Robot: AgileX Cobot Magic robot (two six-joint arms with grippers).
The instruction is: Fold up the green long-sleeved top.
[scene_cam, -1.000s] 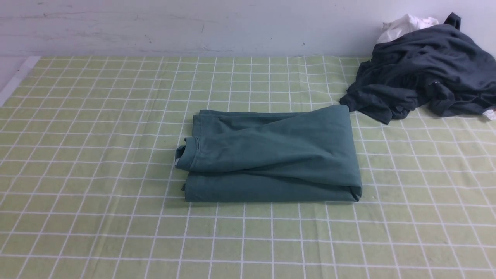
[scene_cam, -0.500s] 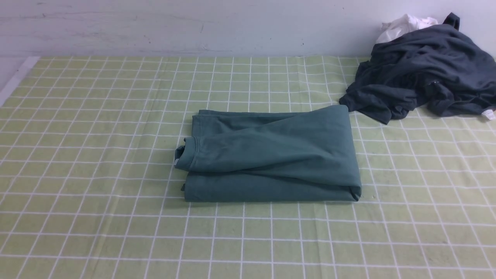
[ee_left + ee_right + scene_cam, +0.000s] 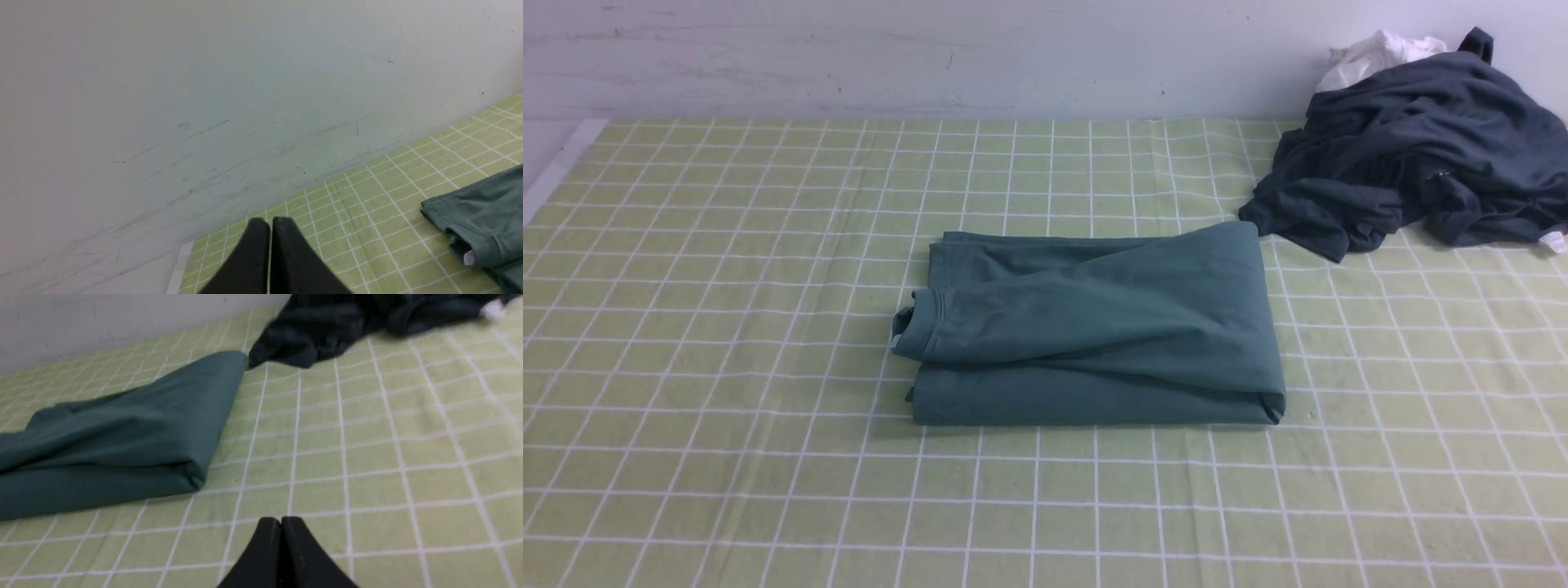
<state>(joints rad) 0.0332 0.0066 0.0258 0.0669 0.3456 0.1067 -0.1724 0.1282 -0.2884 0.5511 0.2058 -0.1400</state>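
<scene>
The tabletop [image 3: 727, 327] has a checked cloth. In the middle lies the green long-sleeved top [image 3: 1094, 327], folded flat. Its long side runs left to right, neck pointing left. The dark pile [image 3: 1413, 155] touches its far right corner and might snag. The left hand [image 3: 269, 222] and right hand [image 3: 281, 520] are closed and empty.

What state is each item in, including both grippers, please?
green long-sleeved top: folded into a compact rectangle, lying on the checked cloth.
dark grey garment: crumpled in a heap, unfolded.
white cloth: bunched behind the grey heap.
left gripper: shut, empty, clear of the top.
right gripper: shut, empty, clear of the top.
</scene>
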